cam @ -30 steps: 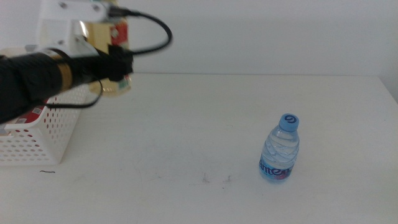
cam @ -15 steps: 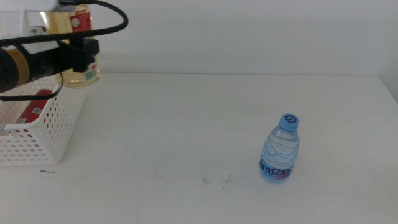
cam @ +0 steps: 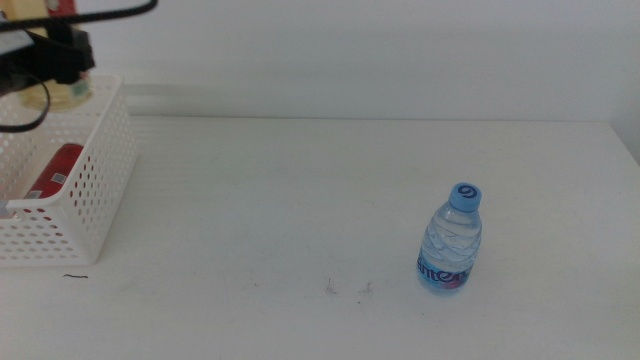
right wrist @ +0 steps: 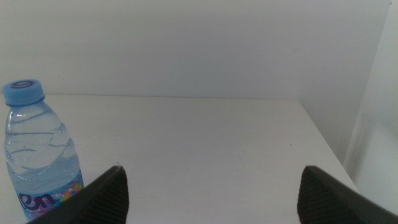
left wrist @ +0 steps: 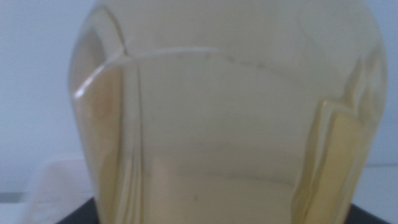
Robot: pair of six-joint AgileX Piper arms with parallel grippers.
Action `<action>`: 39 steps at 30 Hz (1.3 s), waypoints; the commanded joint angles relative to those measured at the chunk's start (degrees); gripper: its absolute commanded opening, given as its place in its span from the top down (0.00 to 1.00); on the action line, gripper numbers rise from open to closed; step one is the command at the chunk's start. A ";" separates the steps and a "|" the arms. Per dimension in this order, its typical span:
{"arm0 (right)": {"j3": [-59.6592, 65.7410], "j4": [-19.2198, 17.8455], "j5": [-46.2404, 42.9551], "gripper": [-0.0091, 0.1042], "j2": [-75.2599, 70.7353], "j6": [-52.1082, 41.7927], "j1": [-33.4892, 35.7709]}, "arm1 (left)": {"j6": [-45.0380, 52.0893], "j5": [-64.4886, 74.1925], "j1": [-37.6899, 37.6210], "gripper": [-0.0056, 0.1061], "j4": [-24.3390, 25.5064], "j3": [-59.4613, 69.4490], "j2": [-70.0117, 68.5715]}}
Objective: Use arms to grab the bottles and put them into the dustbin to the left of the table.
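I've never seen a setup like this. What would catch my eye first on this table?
Probably the small water bottle with its blue cap, standing upright alone toward the right of the white table. Next, at the far left, the left gripper holds a yellow-liquid bottle above the white perforated dustbin, where a red can already lies. The right gripper waits open near the water bottle.

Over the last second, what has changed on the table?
The left claw carried the yellow bottle leftward, from beside the basket to above it, still gripped. The water bottle, the red can in the basket and the open right claw stayed put.
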 commanded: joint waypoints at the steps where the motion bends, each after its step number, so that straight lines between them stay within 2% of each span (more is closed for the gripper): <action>1: 0.22 -0.48 -0.66 0.20 -0.27 -0.40 -0.24 | 9.59 3.55 -0.01 0.75 -10.61 -2.15 -0.98; 2: 0.22 -0.48 -0.66 0.20 -0.27 -0.40 -0.24 | 17.09 5.98 0.01 0.76 -17.68 -2.74 -0.98; 4: 0.22 -0.48 -0.66 0.20 -0.27 -0.40 -0.24 | 36.43 11.58 0.40 0.79 -37.75 -4.80 -0.71; 6: 0.22 -0.48 -0.66 0.20 -0.27 -0.40 -0.24 | 57.95 13.53 1.54 0.81 -53.96 -6.69 0.87; 8: 0.22 -0.48 -0.66 0.20 -0.27 -0.40 -0.24 | 69.84 16.04 1.53 0.83 -65.19 -8.66 2.75; 10: 0.22 -0.48 -0.66 0.20 -0.27 -0.40 -0.24 | 76.08 23.63 1.90 0.84 -70.82 -12.30 5.78; 14: 0.22 -0.48 -0.66 0.20 -0.27 -0.40 -0.24 | 80.38 40.03 3.34 0.87 -71.65 -20.39 12.87; 18: 0.22 -0.48 -0.66 0.20 -0.27 -0.40 -0.24 | 80.66 49.15 5.39 0.88 -71.40 -27.06 17.67; 21: 0.22 -0.48 -0.66 0.20 -0.27 -0.40 -0.24 | 83.91 53.46 7.21 0.88 -73.03 -29.88 18.96; 27: 0.22 -0.48 -0.66 0.20 -0.27 -0.40 -0.24 | 89.41 56.36 11.05 0.88 -77.25 -31.35 19.95; 31: 0.22 -0.48 -0.66 0.20 -0.27 -0.40 -0.24 | 94.15 58.66 13.04 0.88 -83.03 -31.35 21.77; 39: 0.22 -0.48 -0.66 0.20 -0.27 -0.40 -0.24 | 98.98 59.53 13.24 0.85 -85.44 -31.35 25.94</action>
